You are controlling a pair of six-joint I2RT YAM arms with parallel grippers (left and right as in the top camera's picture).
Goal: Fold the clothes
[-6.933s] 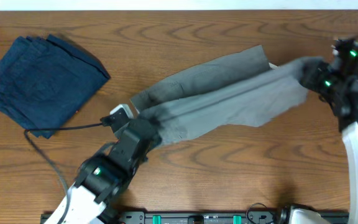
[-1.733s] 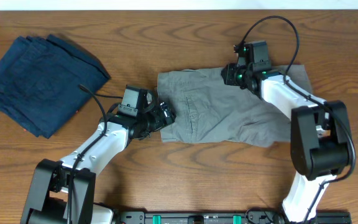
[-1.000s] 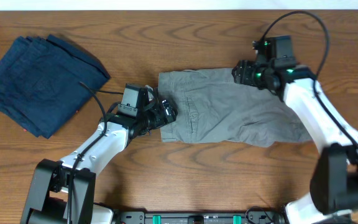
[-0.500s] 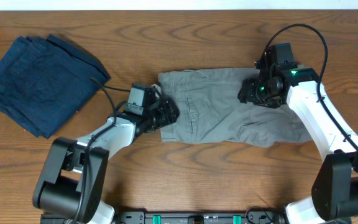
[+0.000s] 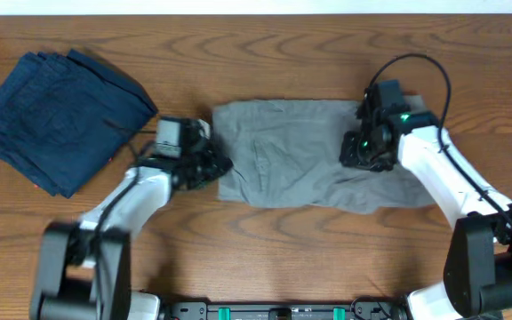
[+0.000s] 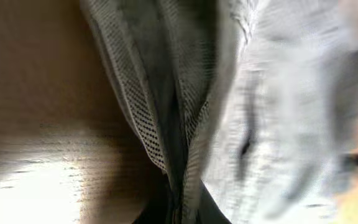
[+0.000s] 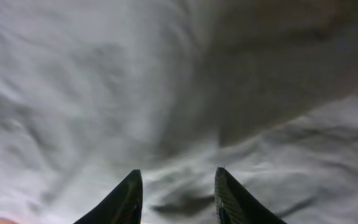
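Observation:
The grey trousers (image 5: 300, 151) lie folded in a flat rectangle at the table's middle. My left gripper (image 5: 219, 164) is at their left edge and is shut on the grey fabric; the left wrist view shows the cloth (image 6: 272, 99) pinched between the dark fingers (image 6: 182, 208), its mesh lining showing. My right gripper (image 5: 363, 156) is over the right part of the trousers, pointing down. In the right wrist view its two dark fingers (image 7: 178, 190) are apart, with only grey cloth (image 7: 135, 93) below them.
A dark navy folded garment (image 5: 60, 116) lies at the far left. The wooden table (image 5: 265, 258) runs to the front, where a black rail (image 5: 283, 311) lines the edge. The left arm's cable (image 5: 123, 133) crosses near the navy garment.
The left gripper has pulled the trousers' left edge to the left, so the garment has shifted that way. The right gripper has moved down and slightly left over the cloth.

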